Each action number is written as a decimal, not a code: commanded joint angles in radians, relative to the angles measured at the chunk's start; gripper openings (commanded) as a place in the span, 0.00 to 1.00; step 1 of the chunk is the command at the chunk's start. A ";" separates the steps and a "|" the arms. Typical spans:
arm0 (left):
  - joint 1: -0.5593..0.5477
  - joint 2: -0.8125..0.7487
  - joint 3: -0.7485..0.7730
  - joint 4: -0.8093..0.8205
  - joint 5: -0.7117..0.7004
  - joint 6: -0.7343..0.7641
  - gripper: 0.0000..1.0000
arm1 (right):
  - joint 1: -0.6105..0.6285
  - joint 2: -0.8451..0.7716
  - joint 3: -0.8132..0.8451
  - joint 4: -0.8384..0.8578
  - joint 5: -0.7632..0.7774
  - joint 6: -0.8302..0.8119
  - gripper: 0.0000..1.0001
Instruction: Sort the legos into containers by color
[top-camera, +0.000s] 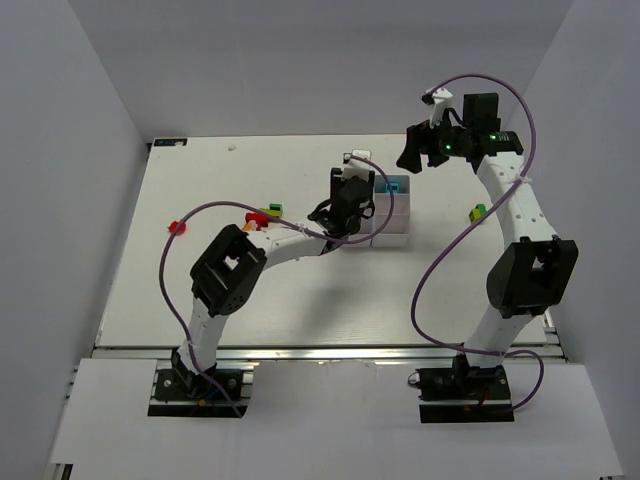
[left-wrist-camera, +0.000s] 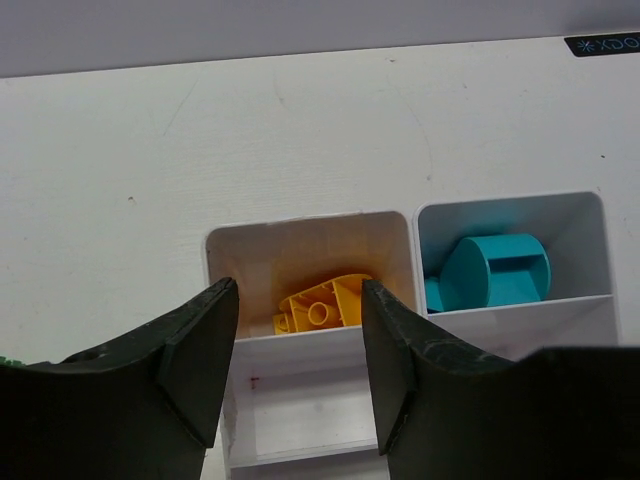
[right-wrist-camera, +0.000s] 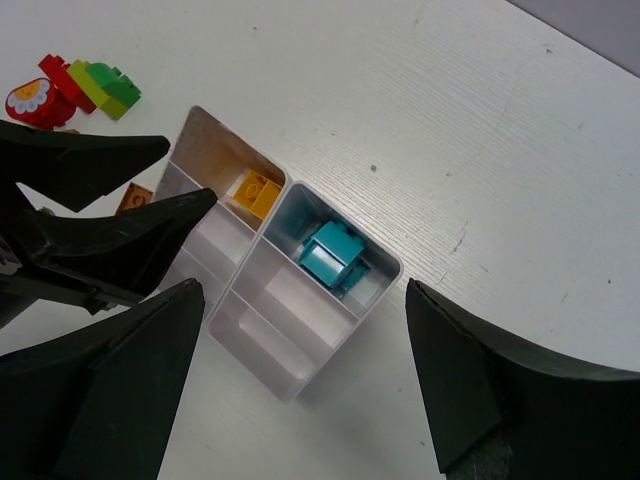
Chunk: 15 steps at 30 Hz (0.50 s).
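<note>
1. Top view: the left arm stretches over the tray in the middle of the worktop. Loose legos lie to its left, a red one well apart and a red-yellow-green cluster nearer. A green one sits by the right arm.
2. Left wrist: the left fingers stand partly apart, holding nothing. The orange piece lies in the far-left compartment and the teal piece in the one beside it. The drop looks done, so lift straight up and let neither finger clip the tray wall.
3. Right wrist: the right fingers gape wide and empty, high above the tray. Hold them clear until the left arm exits, then go for the green.
</note>
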 joint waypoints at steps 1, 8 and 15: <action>-0.006 -0.143 0.051 -0.039 -0.017 -0.039 0.61 | -0.007 -0.029 0.009 0.020 -0.019 0.003 0.86; 0.023 -0.336 0.059 -0.209 0.024 -0.155 0.20 | -0.005 -0.030 0.023 -0.030 -0.095 -0.081 0.87; 0.247 -0.451 0.091 -0.568 0.522 -0.394 0.57 | 0.008 -0.049 0.014 -0.131 -0.313 -0.261 0.89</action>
